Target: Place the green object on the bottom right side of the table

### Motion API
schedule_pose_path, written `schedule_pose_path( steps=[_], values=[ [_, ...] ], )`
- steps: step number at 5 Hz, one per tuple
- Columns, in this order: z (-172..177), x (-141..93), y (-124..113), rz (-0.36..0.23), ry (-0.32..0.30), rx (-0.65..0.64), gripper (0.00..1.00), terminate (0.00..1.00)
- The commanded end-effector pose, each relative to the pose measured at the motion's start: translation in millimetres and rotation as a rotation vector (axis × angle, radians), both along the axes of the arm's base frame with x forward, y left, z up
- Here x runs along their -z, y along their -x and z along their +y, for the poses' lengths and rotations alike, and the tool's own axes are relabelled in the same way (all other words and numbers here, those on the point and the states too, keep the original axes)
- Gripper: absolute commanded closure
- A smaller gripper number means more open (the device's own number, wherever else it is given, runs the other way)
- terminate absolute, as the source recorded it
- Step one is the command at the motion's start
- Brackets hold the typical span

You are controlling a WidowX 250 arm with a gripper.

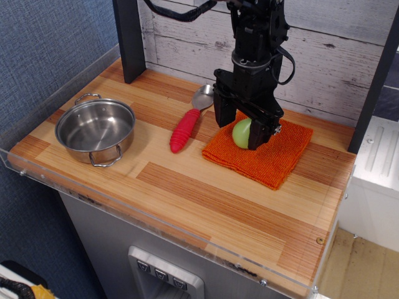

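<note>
From my seat, the tool (242,129) covers the right part of the green object (240,132). Whether it rests on the orange cloth (280,152) or sits just clear of it, I can't tell. The arm runs out of the top edge. The spoon (189,122) has the far right rim of its bowl behind the tool. The worktop (206,199) has its near right corner just inside the bottom edge.
</note>
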State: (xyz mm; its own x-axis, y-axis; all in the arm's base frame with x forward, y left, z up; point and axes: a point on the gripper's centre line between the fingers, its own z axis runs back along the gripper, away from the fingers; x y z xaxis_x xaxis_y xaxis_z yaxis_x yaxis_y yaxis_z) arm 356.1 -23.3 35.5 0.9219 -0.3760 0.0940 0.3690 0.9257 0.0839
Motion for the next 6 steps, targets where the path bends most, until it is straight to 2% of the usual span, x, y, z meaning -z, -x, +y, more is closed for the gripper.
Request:
schedule_pose_path(
  steps=[1, 3, 4, 5, 6],
  values=[
    [-7, -8, -5, -0.035, 0.003, 0.009, 0.0, 0.0],
    [-6, -2, -4, -0.029, -0.009, -0.011, 0.0, 0.0],
    [-6, -3, -3, -0.029, -0.012, -0.019, 1.0, 0.0],
    [-5, -9, -3, -0.033, -0.01, -0.032, 1.0, 0.0],
    [-2, -25, -1, -0.058, -0.017, -0.064, 1.0, 0.0]
  ],
)
